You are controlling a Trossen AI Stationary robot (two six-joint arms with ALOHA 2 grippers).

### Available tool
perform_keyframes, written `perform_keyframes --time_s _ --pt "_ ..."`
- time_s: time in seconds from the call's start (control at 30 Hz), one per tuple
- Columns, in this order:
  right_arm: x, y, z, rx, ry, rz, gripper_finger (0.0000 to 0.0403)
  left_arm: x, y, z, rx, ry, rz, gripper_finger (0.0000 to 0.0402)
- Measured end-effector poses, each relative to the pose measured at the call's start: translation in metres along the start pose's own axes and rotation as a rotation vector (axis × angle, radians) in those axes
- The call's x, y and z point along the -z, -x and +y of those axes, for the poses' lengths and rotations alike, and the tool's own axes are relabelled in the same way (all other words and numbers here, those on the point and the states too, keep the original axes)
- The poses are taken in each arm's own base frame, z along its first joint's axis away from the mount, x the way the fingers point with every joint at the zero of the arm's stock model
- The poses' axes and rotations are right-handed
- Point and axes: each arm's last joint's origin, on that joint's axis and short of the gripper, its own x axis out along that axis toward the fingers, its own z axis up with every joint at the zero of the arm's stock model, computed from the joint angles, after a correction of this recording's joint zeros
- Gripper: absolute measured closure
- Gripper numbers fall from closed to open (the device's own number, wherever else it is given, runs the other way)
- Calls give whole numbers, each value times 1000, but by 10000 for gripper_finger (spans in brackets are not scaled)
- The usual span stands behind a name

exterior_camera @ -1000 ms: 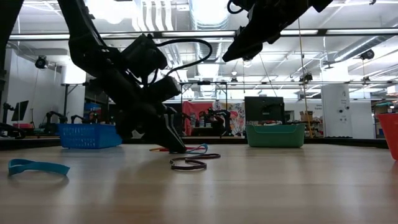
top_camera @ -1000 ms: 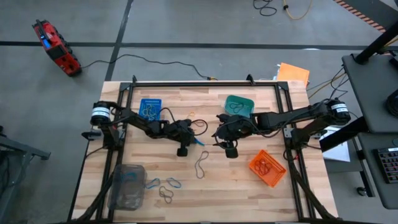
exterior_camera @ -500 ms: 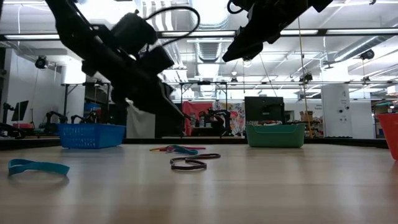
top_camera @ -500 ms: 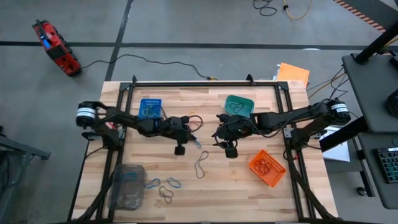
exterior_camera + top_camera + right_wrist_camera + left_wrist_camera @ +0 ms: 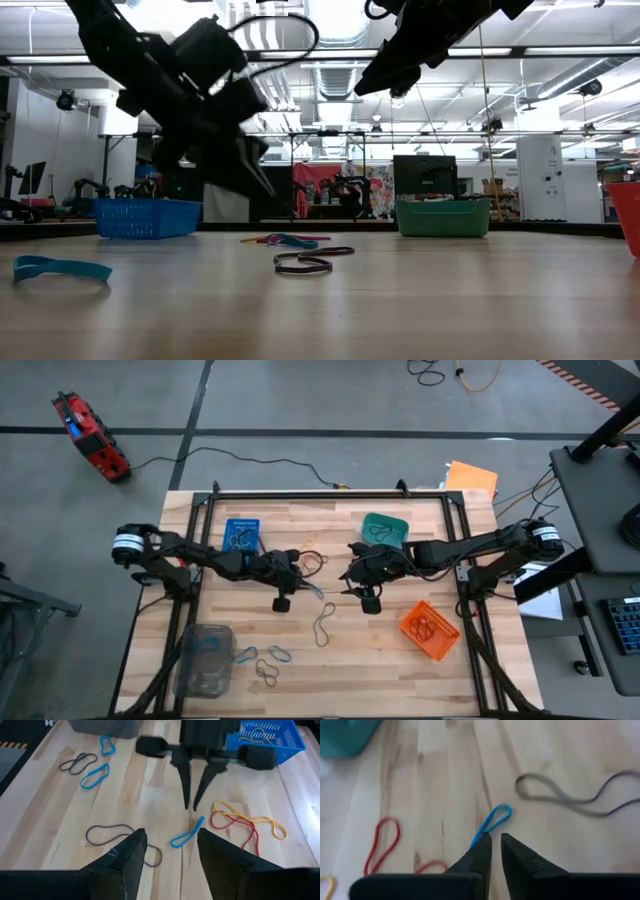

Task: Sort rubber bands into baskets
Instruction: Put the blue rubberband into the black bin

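Note:
My left gripper (image 5: 302, 573) hangs above the table's middle with its fingers nearly together and empty. Its tips (image 5: 192, 807) stand over a blue rubber band (image 5: 495, 820) that lies flat on the wood (image 5: 187, 835). My right gripper (image 5: 170, 840) is open and empty, raised above the table (image 5: 347, 575) just right of that band. Red and yellow bands (image 5: 245, 822) lie tangled beside it, and a dark band (image 5: 325, 625) lies nearer the front. The blue basket (image 5: 241, 533), teal basket (image 5: 384, 528), orange basket (image 5: 430, 630) and clear basket (image 5: 203, 657) stand toward the corners.
More blue bands (image 5: 280, 655) and a dark one (image 5: 267, 672) lie near the clear basket at the front left. A black frame (image 5: 330, 495) runs round the table's edges. Mostly bare wood lies between the two grippers and the front edge.
My left gripper has risen from the table at the bands, empty. The blue band has stayed on the wood. My right gripper has kept still.

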Motion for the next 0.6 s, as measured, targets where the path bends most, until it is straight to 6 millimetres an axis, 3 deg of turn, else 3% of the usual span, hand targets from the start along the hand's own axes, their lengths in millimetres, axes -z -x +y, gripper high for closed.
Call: perform_keyframes --time_s 0.3,0.6 --pt "0 0 0 0 0 0 228 20 -27 4 -203 -35 107 306" --pt "2 0 0 0 0 5 227 20 -29 2 -113 -43 91 291"
